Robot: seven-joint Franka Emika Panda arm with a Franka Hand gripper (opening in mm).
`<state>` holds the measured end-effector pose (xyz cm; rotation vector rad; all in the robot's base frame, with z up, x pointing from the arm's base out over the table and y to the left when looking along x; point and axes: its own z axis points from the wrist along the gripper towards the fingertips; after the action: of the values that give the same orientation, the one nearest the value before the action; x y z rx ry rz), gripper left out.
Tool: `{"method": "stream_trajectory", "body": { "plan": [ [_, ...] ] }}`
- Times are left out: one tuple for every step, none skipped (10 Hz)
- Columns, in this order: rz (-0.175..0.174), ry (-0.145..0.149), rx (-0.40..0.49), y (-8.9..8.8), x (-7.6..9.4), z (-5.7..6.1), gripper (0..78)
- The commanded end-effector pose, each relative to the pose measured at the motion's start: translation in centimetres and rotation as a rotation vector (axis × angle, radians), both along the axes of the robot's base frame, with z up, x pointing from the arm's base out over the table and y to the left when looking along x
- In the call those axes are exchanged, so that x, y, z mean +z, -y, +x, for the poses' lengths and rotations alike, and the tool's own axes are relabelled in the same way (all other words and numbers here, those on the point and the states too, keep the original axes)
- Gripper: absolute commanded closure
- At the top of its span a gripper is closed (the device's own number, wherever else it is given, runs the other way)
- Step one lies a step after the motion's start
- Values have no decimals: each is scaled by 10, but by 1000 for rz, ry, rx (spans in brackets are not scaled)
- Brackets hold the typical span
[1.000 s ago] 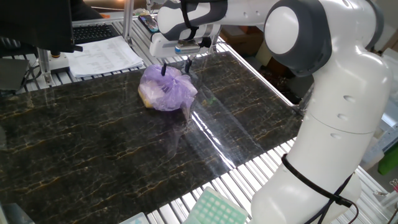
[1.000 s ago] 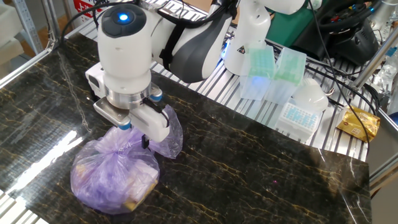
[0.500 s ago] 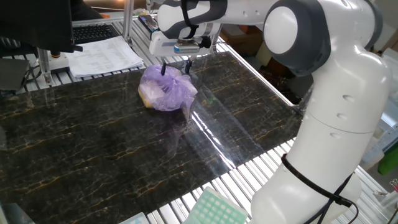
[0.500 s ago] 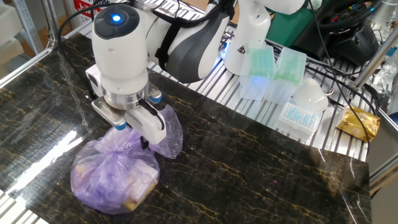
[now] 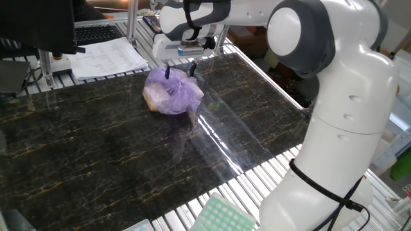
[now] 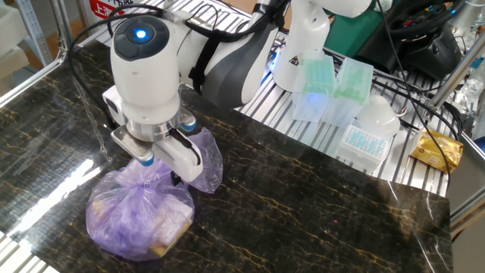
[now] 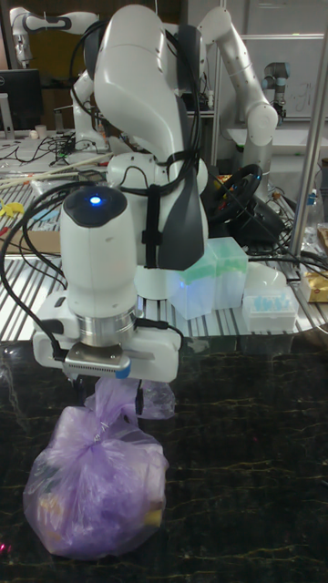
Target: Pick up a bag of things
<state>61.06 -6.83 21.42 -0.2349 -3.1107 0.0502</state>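
While the bag (image 6: 138, 214) rests on marble, gripper (image 6: 163, 168) straddles its top — fingers apart.

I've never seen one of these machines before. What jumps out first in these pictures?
The big white robot arm fills much of each view, bending over a dark marbled table. Right under its gripper sits a lumpy purple plastic bag with something yellowish showing through; the fingers reach down at its gathered top. Behind the table's edge stand pale green and blue plastic boxes and a tangle of cables.
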Motion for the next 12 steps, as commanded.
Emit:
{"method": "stream_trajectory", "body": {
  "plan": [
    [2,-4,27,9,-6,3,4],
    [3,-3,28,8,-9,5,4],
    [5,3,30,7,-14,7,4],
    [5,9,29,6,-19,10,4],
    [5,11,29,5,-20,11,4],
    [3,15,31,7,-24,17,4],
    [3,15,31,7,-24,17,4],
    [13,19,49,15,-28,24,4],
    [16,20,52,15,-31,26,4],
    [15,22,48,15,-34,27,4],
    [16,23,40,15,-37,28,4],
    [16,23,38,15,-38,28,4]
  ]
}}
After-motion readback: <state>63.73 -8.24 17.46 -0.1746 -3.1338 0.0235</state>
